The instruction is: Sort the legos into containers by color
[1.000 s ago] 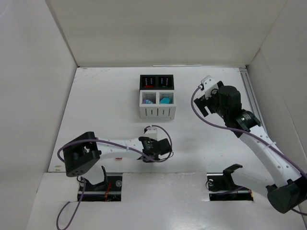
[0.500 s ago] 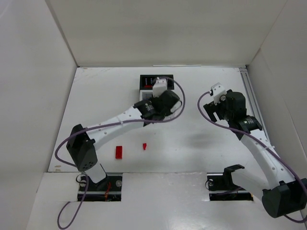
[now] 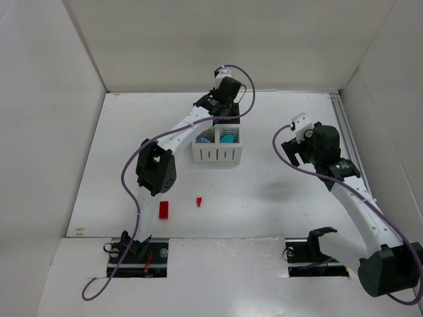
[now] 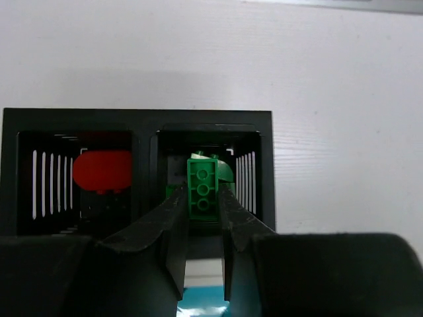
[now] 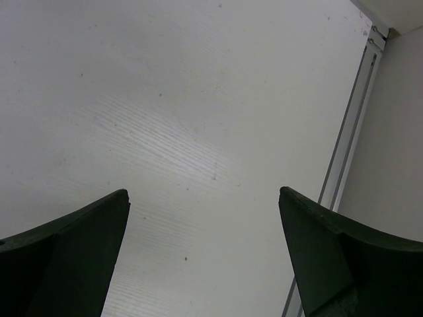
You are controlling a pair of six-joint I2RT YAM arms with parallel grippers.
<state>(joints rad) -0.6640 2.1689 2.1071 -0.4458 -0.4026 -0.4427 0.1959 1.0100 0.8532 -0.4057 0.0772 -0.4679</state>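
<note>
Left fingers (image 4: 173, 231) are clenched on a green lego (image 4: 201, 179), which stands upright between their tips at the centre of the left wrist view. Just beyond it is the bin (image 4: 139, 119), with its right-hand black compartment (image 4: 208, 129) under the lego. Whether the lego dips inside or hangs just above the mouth, I cannot tell. A second green piece (image 4: 225, 170) shows just behind it in that compartment. The left-hand black compartment (image 4: 73, 135) holds a rounded red piece (image 4: 101, 170). A sliver of cyan (image 4: 201, 307) shows between the fingers at the bottom edge. White surface (image 4: 330, 79) fills the upper part of the frame.

Right fingers (image 5: 66, 251) are released, spread wide at the lower corners of the right wrist view with nothing between them. Beyond them lies the surface, and a metal rail (image 5: 344, 152) runs up the right side.

In the top view, two red legos lie apart on the surface at lower centre-left: a block (image 3: 164, 209) and, to its right, a smaller piece (image 3: 198, 201). Farther up, at centre, the bin has its white compartments toward the bottom of the frame. The right one holds a cyan piece (image 3: 229, 139) and the left one a bluish piece (image 3: 206, 139). The left arm (image 3: 178, 129) reaches over the bin's far half. The right arm (image 3: 350, 191) hangs at the right of the frame, well apart from the bin.
</note>
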